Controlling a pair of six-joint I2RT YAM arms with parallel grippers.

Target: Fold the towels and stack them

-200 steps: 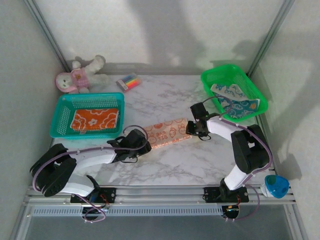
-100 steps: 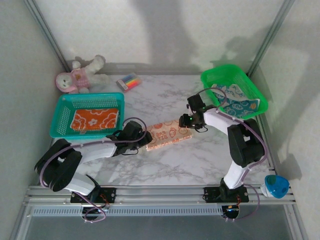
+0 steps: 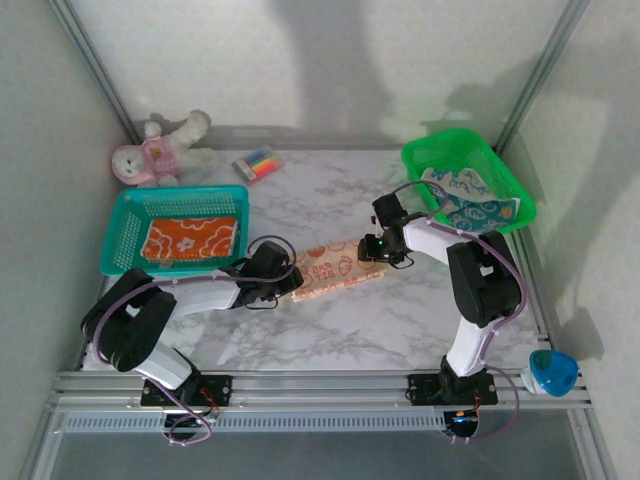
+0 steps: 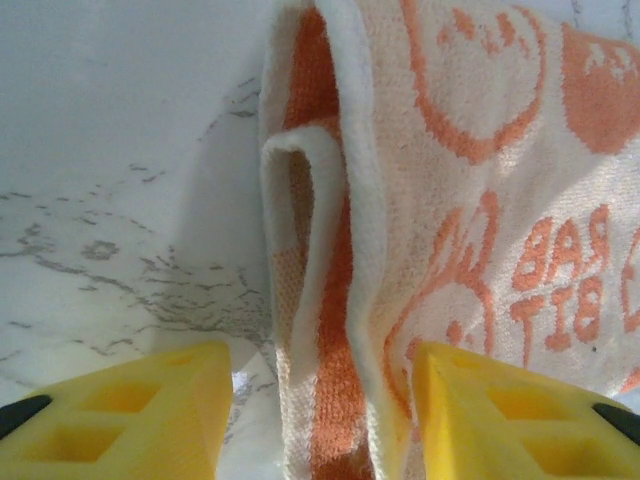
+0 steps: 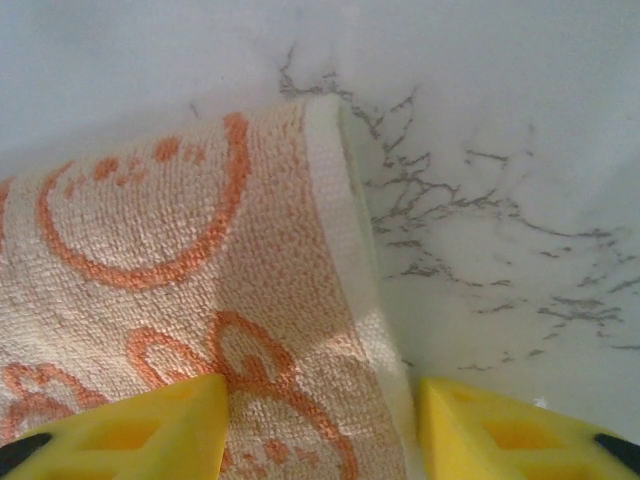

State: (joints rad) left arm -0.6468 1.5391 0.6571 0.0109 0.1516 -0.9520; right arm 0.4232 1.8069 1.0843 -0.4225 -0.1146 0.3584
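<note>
While the pale peach terry towel with orange bunny prints [image 3: 335, 265] lies folded into a long narrow strip across the middle of the white marble-patterned table [image 3: 330, 330], one gripper sits low at each of its ends. The left gripper [image 3: 288, 279] is at the strip's left end. In its wrist view the yellow fingers [image 4: 120, 410] stand apart, released, with the doubled, hemmed edge of the cloth running up between them. One finger is against the cloth, and bare marble shows between the other and the fold.

The right gripper [image 3: 370, 248] is at the strip's right end. Its jaws are likewise spread and clamp nothing, and the towel's white-hemmed end lies between them with marble beside it.

A bright orange towel with white prints [image 3: 192, 238] lies flat in the teal plastic mesh basket [image 3: 120, 235] on the left. A white towel with blue prints [image 3: 468, 200] sits crumpled in the green plastic basket [image 3: 425, 160] at the far right. A pink-and-white plush toy [image 3: 150, 150] and a pack of coloured markers [image 3: 258, 163] lie at the far left edge of the table.
</note>
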